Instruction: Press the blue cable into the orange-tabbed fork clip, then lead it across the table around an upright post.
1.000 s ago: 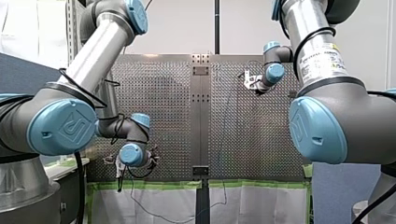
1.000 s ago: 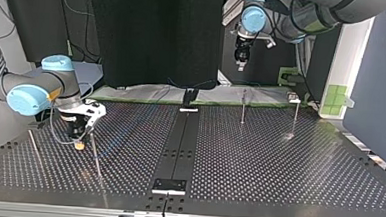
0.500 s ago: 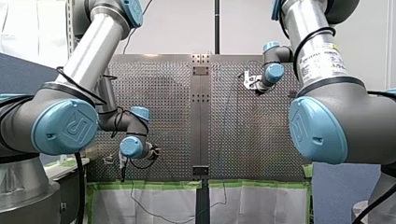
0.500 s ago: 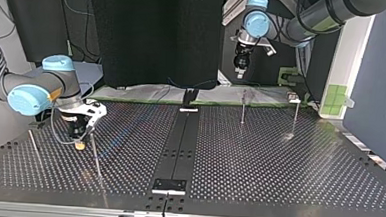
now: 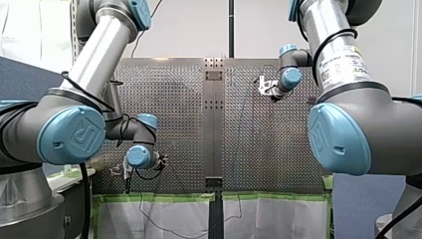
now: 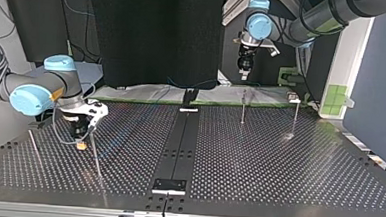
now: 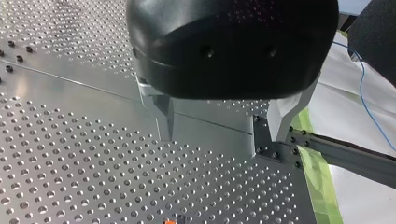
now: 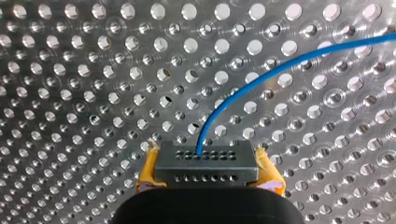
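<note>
- Here, the cable (image 8: 271, 74) rises from between the right gripper (image 8: 205, 161)'s jaws and curves away over the table (image 6: 278, 163). In the left wrist view, another stretch of it lies loose on the white cloth (image 7: 327, 107) past the table's edge.
- The right gripper is closed narrow on the cable, with yellow pads (image 8: 148, 170) either side of a dark holed block. It is held low over the plate, likely so the cable can run at post height.
- In the top view this gripper sits at the left, just beside a thin upright post (image 6: 95, 156). That looks like the place for the routing step.
- Of the clip (image 7: 170, 222), only an orange tab peeks in, below the left gripper (image 7: 222, 121) in its wrist view. The fork is hidden, so I cannot tell whether the cable is seated in it.
- The left gripper hangs over the table's cloth-side edge with its metal fingers (image 7: 163, 119) spread wide and nothing between them. I judge it is waiting near the clip to steady or press the cable.
- Two more posts (image 6: 243, 107) stand upright at the top view's right, well apart from the right gripper.
- The table is shiny perforated metal with a dark rail (image 6: 179, 148) down its middle. Green tape (image 7: 322, 186) runs along the edge where the cloth begins.
- A black curtain (image 6: 154, 36) hangs behind the arms.
</note>
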You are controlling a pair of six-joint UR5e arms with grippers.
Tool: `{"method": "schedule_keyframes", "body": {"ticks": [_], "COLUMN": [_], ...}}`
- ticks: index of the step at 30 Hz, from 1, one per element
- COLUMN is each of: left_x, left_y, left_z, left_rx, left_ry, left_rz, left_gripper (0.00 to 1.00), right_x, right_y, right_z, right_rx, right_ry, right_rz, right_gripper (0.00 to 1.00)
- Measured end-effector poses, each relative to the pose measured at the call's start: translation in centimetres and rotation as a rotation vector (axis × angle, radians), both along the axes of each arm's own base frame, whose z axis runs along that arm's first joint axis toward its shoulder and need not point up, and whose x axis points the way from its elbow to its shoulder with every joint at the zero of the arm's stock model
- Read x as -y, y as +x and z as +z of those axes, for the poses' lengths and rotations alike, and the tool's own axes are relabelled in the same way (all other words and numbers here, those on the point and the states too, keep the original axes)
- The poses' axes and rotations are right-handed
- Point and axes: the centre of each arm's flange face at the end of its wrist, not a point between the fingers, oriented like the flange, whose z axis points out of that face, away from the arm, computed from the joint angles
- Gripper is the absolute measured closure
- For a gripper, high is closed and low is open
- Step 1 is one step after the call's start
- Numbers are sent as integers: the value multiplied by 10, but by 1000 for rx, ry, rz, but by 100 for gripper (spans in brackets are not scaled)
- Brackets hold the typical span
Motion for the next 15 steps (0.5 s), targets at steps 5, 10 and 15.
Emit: {"method": "schedule_keyframes", "body": {"ticks": [5,10,15], "left_x": [-1,-3,-7], "left_y": [1,2,2], "left_z": [0,0,0], "left_rx": [-2,-2,-7], "left_ry": [-1,0,6], "left_rz": [0,4,24], "left_gripper": [0,0,0], "right_x": [-1,-2,-3], "right_y": [1,3,5], "right_z": [0,0,0], "right_rx": [0,0,0], "right_ry": [0,0,1], "right_rz": [2,4,7], "right_gripper": [100,100,100]}}
